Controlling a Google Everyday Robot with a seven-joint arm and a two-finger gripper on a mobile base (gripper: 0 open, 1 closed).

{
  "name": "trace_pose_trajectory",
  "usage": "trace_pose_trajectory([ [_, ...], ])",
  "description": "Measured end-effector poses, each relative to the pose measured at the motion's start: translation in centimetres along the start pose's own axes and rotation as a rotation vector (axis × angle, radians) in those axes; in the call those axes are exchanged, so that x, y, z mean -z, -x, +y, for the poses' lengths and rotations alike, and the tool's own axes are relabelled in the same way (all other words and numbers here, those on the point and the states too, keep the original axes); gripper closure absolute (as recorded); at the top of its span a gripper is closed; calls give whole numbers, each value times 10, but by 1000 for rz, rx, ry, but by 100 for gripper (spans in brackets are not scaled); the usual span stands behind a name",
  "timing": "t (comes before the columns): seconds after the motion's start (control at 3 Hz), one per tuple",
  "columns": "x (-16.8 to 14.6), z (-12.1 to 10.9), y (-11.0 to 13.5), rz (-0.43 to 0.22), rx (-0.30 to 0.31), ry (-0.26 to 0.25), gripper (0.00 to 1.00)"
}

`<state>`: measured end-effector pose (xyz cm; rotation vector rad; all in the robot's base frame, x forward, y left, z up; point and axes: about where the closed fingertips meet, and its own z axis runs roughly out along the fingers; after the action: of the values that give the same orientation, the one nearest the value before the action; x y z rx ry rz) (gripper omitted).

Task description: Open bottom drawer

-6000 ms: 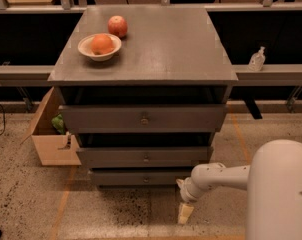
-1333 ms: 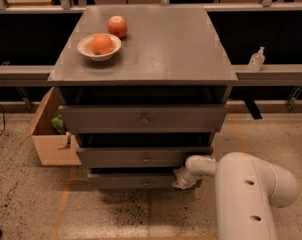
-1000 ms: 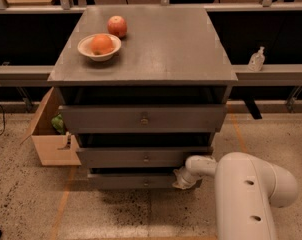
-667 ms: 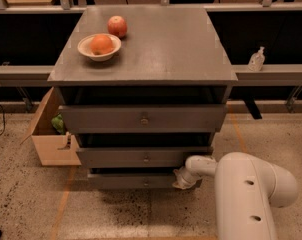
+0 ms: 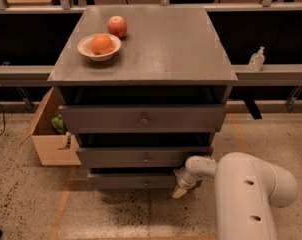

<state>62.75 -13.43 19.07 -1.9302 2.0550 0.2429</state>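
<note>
Camera view: gripper (image 5: 181,187) sits low at the right end of the bottom drawer (image 5: 116,181), nearest the floor and seemingly already drawn out a little, probably seeking purchase to pull; whether it grips cannot be told.

High camera faces down on the cabinet (image 5: 156,49), gripper (image 5: 181,188) beside bottom drawer (image 5: 126,181).

This looks like a robot test area in a lab or office building. A speckled stone floor (image 5: 21,204) carries orange tape lines (image 5: 61,204). A grey wooden three-drawer cabinet (image 5: 156,49) stands alone before a long grey ledge (image 5: 281,74) holding a clear pump bottle (image 5: 256,60). An open cardboard box (image 5: 51,151) sits by the cabinet's left side. The robot's gripper (image 5: 181,186) is low at the cabinet's bottom right corner.
</note>
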Motion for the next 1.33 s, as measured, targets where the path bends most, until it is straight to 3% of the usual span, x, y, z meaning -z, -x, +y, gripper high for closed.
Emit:
trace_pose_trajectory([
  [0.33,0,0,0,0,0,0,0],
  [0.67,30,12,14,19,-3,47,0],
  [1.0,94,37,44,57,2,145,16],
  [1.33,129,51,62,78,7,210,39],
])
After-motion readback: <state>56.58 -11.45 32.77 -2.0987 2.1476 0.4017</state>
